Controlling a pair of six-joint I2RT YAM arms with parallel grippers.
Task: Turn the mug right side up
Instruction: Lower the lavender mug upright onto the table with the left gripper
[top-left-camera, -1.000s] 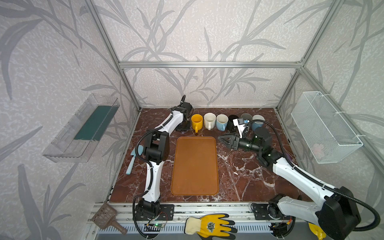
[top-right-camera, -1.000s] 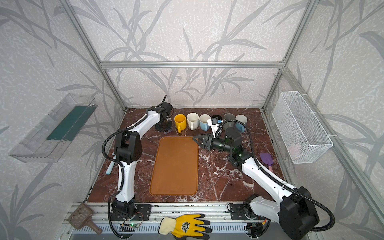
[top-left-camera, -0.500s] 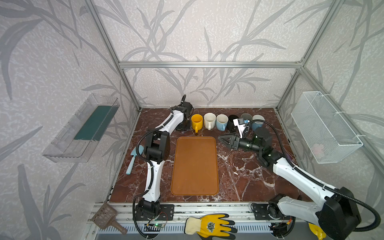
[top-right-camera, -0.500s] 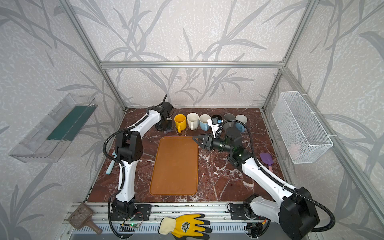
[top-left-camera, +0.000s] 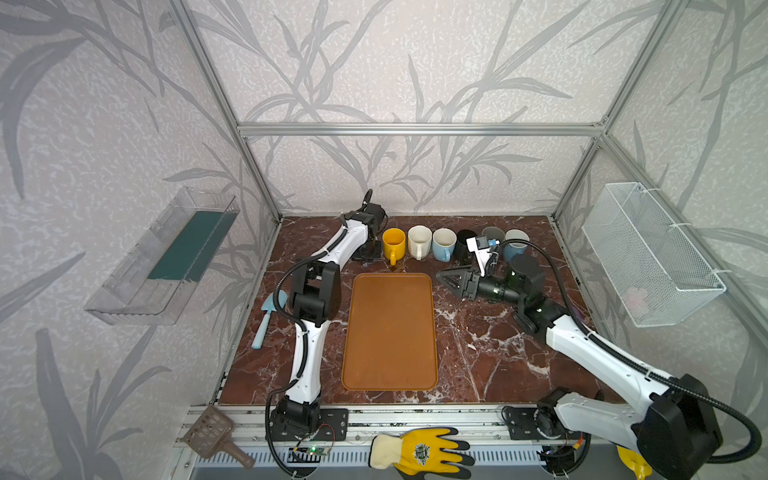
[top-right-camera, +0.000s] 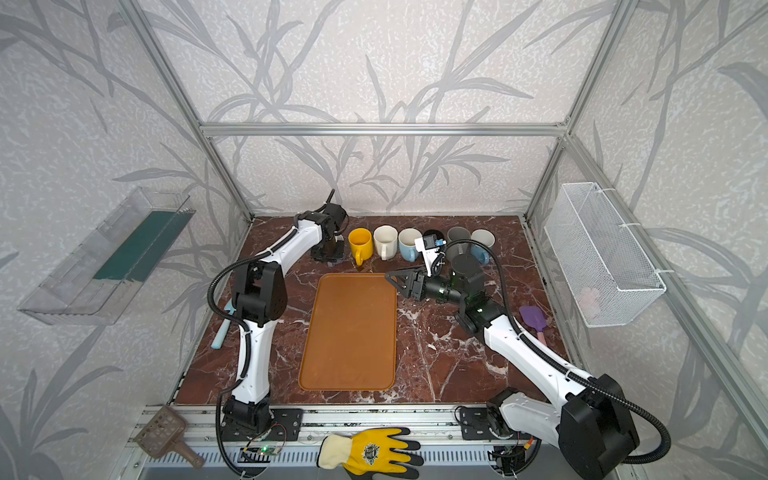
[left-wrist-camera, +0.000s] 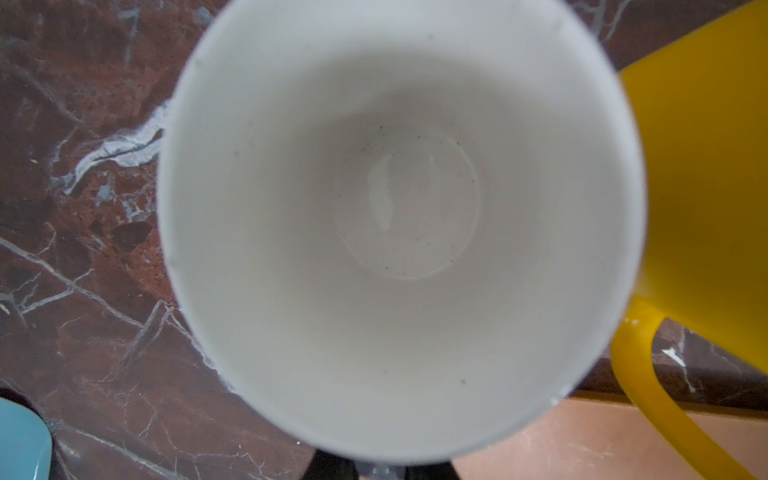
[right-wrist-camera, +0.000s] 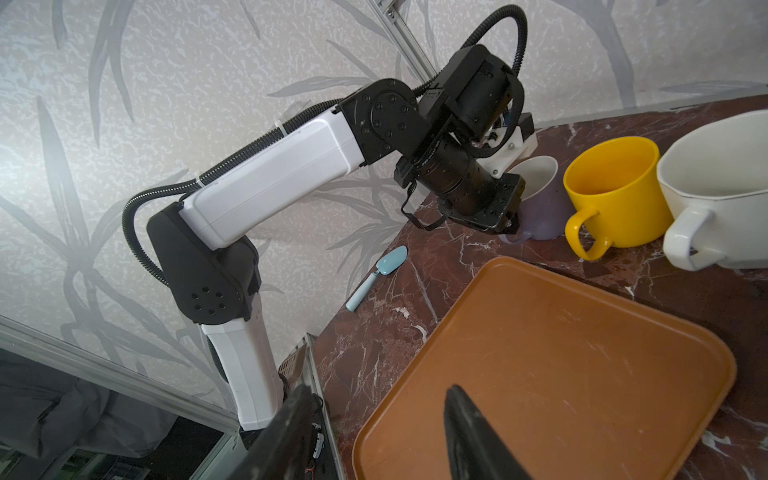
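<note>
The mug (right-wrist-camera: 544, 208) is lavender outside and white inside. In the right wrist view it stands mouth up, leaning a little, at the table's back left beside a yellow mug (right-wrist-camera: 615, 195). My left gripper (right-wrist-camera: 505, 222) is shut on its handle from above. The mug's white inside (left-wrist-camera: 399, 208) fills the left wrist view, with the gripper (left-wrist-camera: 380, 471) at its rim. In both top views the left wrist (top-left-camera: 365, 237) hides it. My right gripper (top-left-camera: 446, 277) hovers open and empty over the right edge of the orange tray (top-left-camera: 390, 332).
A row of upright mugs lines the back: yellow (top-left-camera: 393, 245), white (top-left-camera: 419, 242), blue (top-left-camera: 444, 244), black (top-left-camera: 462, 247), grey (top-left-camera: 494, 233) and another blue (top-left-camera: 516, 246). A blue scoop (top-left-camera: 266, 318) lies left, a purple spatula (top-right-camera: 536, 320) right. A wire basket (top-left-camera: 648, 253) hangs on the right wall.
</note>
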